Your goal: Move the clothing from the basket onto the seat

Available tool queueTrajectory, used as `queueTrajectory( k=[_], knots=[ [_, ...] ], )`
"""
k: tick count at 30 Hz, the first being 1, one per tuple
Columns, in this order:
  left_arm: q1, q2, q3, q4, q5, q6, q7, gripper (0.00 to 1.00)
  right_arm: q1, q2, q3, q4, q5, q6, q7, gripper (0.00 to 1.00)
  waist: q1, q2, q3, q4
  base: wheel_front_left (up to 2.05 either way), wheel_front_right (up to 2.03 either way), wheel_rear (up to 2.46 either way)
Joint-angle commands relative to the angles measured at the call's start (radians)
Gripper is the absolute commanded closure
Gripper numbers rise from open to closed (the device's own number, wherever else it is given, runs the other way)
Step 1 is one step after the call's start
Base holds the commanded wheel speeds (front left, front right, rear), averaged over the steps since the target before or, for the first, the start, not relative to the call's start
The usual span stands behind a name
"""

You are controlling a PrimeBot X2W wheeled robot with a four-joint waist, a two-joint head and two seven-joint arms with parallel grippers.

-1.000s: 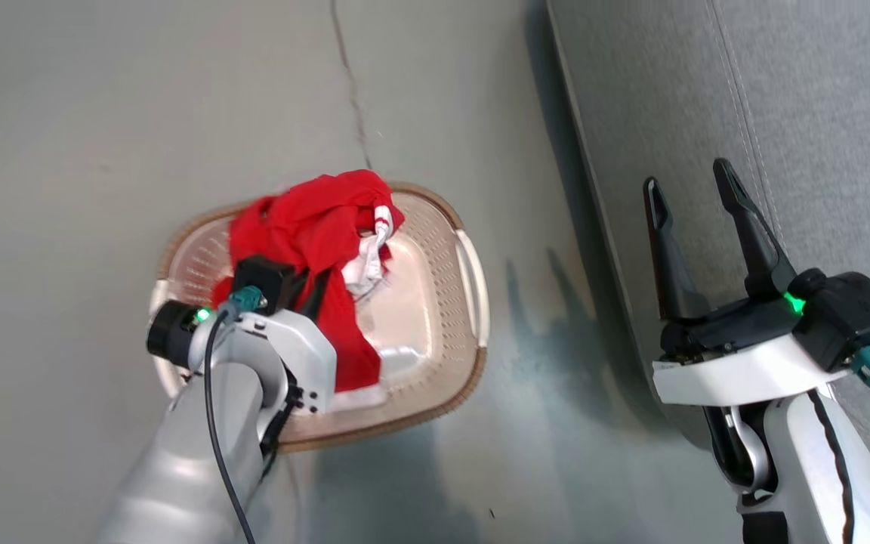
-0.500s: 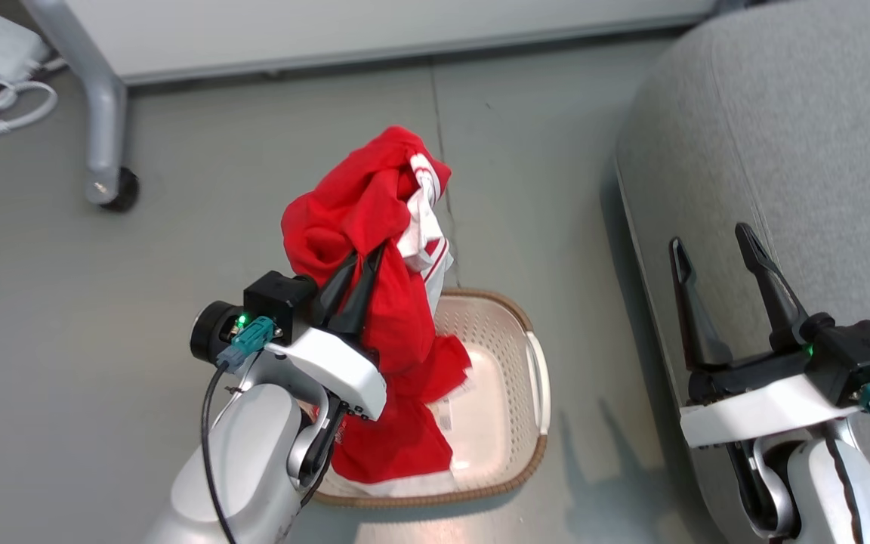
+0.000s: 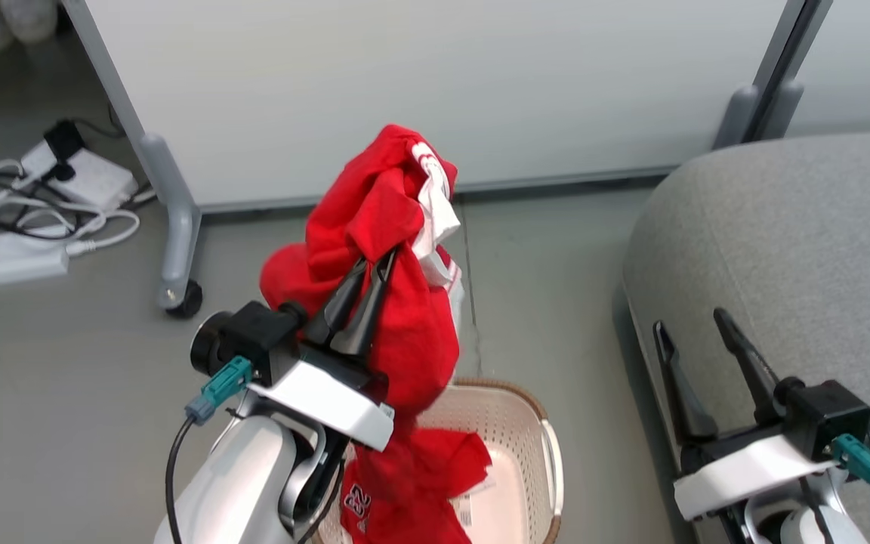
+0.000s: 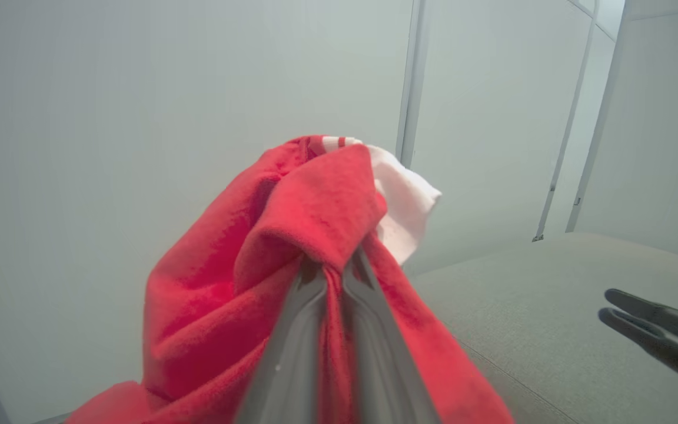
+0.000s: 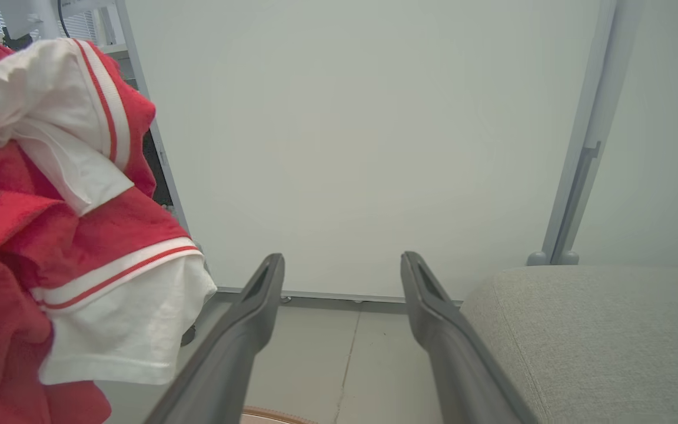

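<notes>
The left gripper [image 3: 376,261] is clamping the clothing [image 3: 405,340]. Its two dark fingers are pressing nearly together with a fold of red fabric pinched between them. The garment is hanging in the air above the basket [image 3: 550,453], bunched over the fingertips at the top (white striped trim is showing on the side toward the seat). Its lower end is dangling over the basket's left side, where a small white number print is facing up; whether it is touching the basket's bottom I cannot tell. The basket is standing on the grey floor [image 3: 65,393], near the left edge of the seat [image 3: 782,242]. The clothing is hanging well apart from that cushion. The right gripper [image 3: 689,319] is hovering over the seat's left edge with its fingers spread wide, holding nothing. Behind the garment a white partition [image 3: 480,91] is rising from the floor on a grey leg with a castor [image 3: 182,298]. Cables and power strips [image 3: 42,211] are lying along the floor's far left edge.
</notes>
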Motion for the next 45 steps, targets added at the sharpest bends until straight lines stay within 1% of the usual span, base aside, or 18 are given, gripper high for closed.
queueTrajectory(
  k=[1, 9, 18, 33, 36, 40, 43, 44, 45],
  knots=[
    [0.014, 0.008, 0.002, -0.009, -0.002, 0.002, 0.002, 1.00, 0.012, -0.004, 0.000, -0.001, 0.007, 0.002, 0.005, 0.00, 0.0000, 0.0000, -0.042, -0.005, 0.00, 0.00, 0.00],
    [0.102, 0.040, -0.008, -0.157, -0.014, 0.028, 0.042, 1.00, 0.081, 0.000, -0.008, -0.033, 0.008, 0.002, 0.034, 0.00, 0.0000, 0.0000, -0.096, -0.014, 0.00, 0.00, 0.00],
    [0.165, 0.072, -0.015, -0.260, -0.019, 0.053, 0.080, 1.00, 0.135, 0.013, -0.022, -0.068, 0.005, 0.002, 0.058, 0.00, 0.0000, 0.0000, -0.120, -0.016, 0.00, 0.00, 0.00],
    [0.171, 0.084, -0.017, -0.290, -0.024, 0.072, 0.087, 1.00, 0.102, 0.022, -0.001, -0.076, 0.012, 0.002, 0.062, 0.00, 0.0000, 0.0000, -0.114, -0.023, 0.00, 0.00, 0.00],
    [0.166, 0.086, -0.019, -0.292, -0.022, 0.073, 0.089, 1.00, 0.080, 0.024, 0.037, -0.081, 0.029, 0.002, 0.065, 0.00, 0.0000, 0.0000, -0.112, -0.021, 0.00, 0.00, 0.00],
    [0.153, 0.091, -0.024, -0.292, -0.007, 0.079, 0.093, 1.00, 0.037, 0.026, 0.150, -0.089, 0.071, 0.002, 0.079, 0.00, 0.0000, 0.0000, -0.106, -0.016, 0.00, 0.00, 0.00],
    [0.147, 0.091, -0.027, -0.292, -0.007, 0.080, 0.094, 1.00, 0.001, 0.026, 0.262, -0.089, 0.110, 0.002, 0.092, 0.00, 0.0000, 0.0000, -0.102, -0.010, 0.00, 0.00, 0.00],
    [0.147, 0.091, -0.027, -0.292, -0.007, 0.080, 0.094, 1.00, 0.001, 0.026, 0.262, -0.089, 0.110, 0.002, 0.092, 0.00, 0.0000, 0.0000, -0.102, -0.010, 0.00, 0.00, 0.00],
    [0.145, 0.091, -0.028, -0.291, -0.008, 0.080, 0.094, 1.00, -0.009, 0.026, 0.295, -0.087, 0.126, 0.002, 0.094, 0.00, 0.0000, 0.0000, -0.101, -0.007, 0.00, 0.00, 0.00]
  ],
)
